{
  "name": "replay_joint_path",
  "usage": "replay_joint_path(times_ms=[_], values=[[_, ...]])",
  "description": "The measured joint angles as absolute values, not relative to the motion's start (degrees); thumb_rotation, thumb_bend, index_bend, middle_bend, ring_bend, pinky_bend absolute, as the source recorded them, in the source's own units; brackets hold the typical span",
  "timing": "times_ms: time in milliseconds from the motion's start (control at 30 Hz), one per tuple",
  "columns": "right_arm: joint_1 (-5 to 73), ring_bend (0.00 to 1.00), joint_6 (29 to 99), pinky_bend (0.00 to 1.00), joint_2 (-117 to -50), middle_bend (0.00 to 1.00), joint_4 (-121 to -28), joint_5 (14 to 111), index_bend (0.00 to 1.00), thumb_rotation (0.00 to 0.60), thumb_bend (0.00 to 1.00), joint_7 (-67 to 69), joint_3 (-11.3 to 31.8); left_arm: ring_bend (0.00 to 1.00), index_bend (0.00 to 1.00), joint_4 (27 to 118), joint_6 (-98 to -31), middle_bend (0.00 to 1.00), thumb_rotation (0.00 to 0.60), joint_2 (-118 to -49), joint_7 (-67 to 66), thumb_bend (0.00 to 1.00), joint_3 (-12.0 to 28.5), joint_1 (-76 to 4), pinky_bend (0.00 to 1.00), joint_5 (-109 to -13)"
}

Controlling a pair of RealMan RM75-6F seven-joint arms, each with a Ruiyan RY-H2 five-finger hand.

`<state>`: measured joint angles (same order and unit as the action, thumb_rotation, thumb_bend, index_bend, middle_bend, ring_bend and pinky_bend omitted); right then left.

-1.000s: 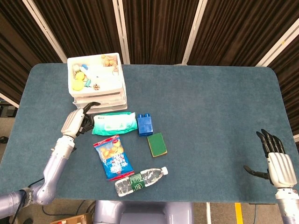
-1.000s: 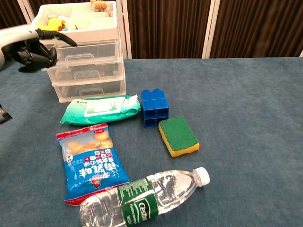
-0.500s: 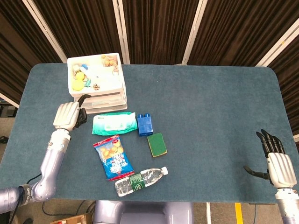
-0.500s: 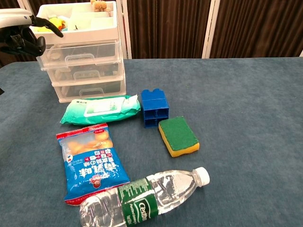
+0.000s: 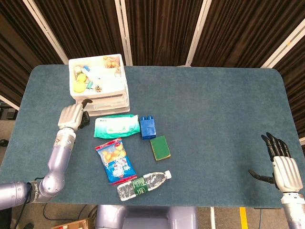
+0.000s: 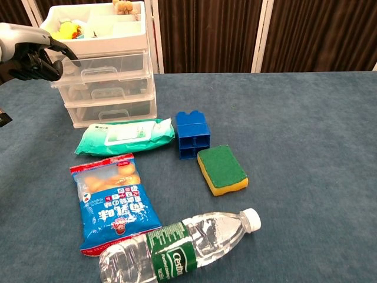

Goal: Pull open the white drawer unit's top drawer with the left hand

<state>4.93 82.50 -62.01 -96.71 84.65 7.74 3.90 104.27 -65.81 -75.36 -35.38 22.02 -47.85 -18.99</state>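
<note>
The white drawer unit (image 5: 99, 86) (image 6: 106, 76) stands at the table's far left, with an open tray of small items on top and three clear-fronted drawers below. The top drawer (image 6: 100, 69) has its handle at the middle of its front. My left hand (image 5: 71, 117) (image 6: 28, 56) hovers at the unit's front left corner, level with the top drawer. Its fingers are curled in and hold nothing, and one dark fingertip reaches to the drawer's left edge. It is off the handle. My right hand (image 5: 282, 165) stays open near the table's front right edge.
In front of the unit lie a green wet-wipes pack (image 6: 125, 135), a blue block (image 6: 192, 134), a green-and-yellow sponge (image 6: 221, 170), a blue snack bag (image 6: 113, 200) and a water bottle (image 6: 177, 247). Dark curtains hang behind the table.
My left hand has drawn back from the drawer fronts to the left and up, then settled slightly lower beside the unit's front left corner. The right hand has not moved.
</note>
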Motion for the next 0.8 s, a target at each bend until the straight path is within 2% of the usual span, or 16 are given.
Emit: replay_joint_path(times_ms=[300, 800], values=[[4.86, 0.00, 82.66, 0.00, -62.04, 0.00, -96.74, 84.88, 0.00, 0.600, 0.08, 7.69, 3.84, 0.94, 0.29, 108.15, -65.44, 0.98, 0.600, -74.01, -33.60, 0.82, 20.59, -47.90, 0.96, -20.19], [4.78, 0.00, 82.86, 0.00, -62.14, 0.00, -96.82, 85.10, 0.00, 0.600, 0.08, 7.50, 3.76, 0.94, 0.30, 114.23, -65.61, 0.98, 0.600, -70.82, -29.69, 0.82, 17.01, -46.15, 0.96, -24.89]])
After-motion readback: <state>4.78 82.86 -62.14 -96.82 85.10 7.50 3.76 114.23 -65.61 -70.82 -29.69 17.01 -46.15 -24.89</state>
